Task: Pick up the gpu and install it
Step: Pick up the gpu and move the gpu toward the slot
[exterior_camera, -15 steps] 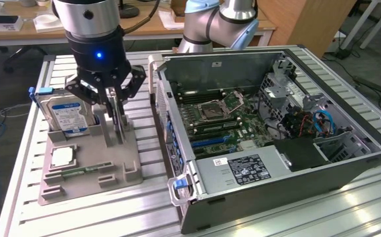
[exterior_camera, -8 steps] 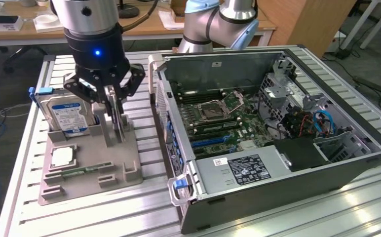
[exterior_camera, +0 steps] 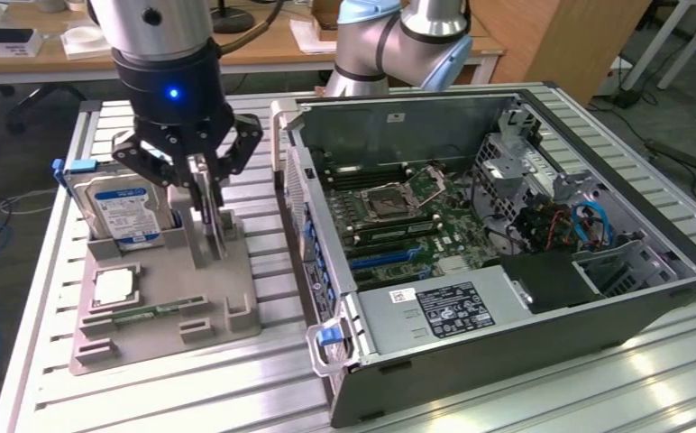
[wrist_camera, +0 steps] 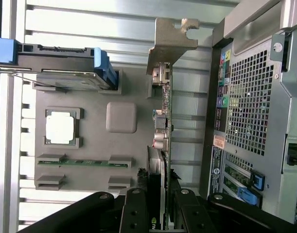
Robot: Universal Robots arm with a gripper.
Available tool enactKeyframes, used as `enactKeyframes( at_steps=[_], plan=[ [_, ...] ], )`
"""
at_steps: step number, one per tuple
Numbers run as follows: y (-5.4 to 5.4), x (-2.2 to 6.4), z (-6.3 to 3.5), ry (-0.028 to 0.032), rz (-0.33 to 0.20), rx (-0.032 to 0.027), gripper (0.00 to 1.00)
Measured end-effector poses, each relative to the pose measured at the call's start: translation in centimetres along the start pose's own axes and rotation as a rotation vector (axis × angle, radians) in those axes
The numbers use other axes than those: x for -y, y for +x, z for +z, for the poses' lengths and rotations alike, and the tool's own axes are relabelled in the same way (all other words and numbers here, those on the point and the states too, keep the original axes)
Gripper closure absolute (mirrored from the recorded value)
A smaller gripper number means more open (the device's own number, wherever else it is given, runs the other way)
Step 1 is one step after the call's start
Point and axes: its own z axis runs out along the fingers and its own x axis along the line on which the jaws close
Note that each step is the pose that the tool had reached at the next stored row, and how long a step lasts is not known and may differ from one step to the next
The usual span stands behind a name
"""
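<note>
Hanging over the grey holder (exterior_camera: 156, 338) on the worktop (exterior_camera: 204, 383), the fingers (exterior_camera: 194, 180) pinched the upright gpu (wrist_camera: 166, 111), seemingly seated in its slot.

Thin green graphics card (wrist_camera: 167, 102), edge-on, standing upright on its long edge in a slot of the grey holder (exterior_camera: 233, 311). Silver end bracket (wrist_camera: 170, 36) at one end, black cooler on one face. Pinched at the other end by the tool (wrist_camera: 164, 189).

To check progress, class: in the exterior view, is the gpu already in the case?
No, the gpu stands on edge in the gray holder beside the case.
</note>
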Motion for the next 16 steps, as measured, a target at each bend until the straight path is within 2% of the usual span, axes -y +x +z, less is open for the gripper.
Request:
enactKeyframes(
  at_steps=[6,16],
  plan=[
    [0.2,-0.02,-0.34,0.0003,0.0,0.0046,0.73],
    [0.2,-0.05,-1.73,0.0003,0.0,0.005,0.73]
  ],
)
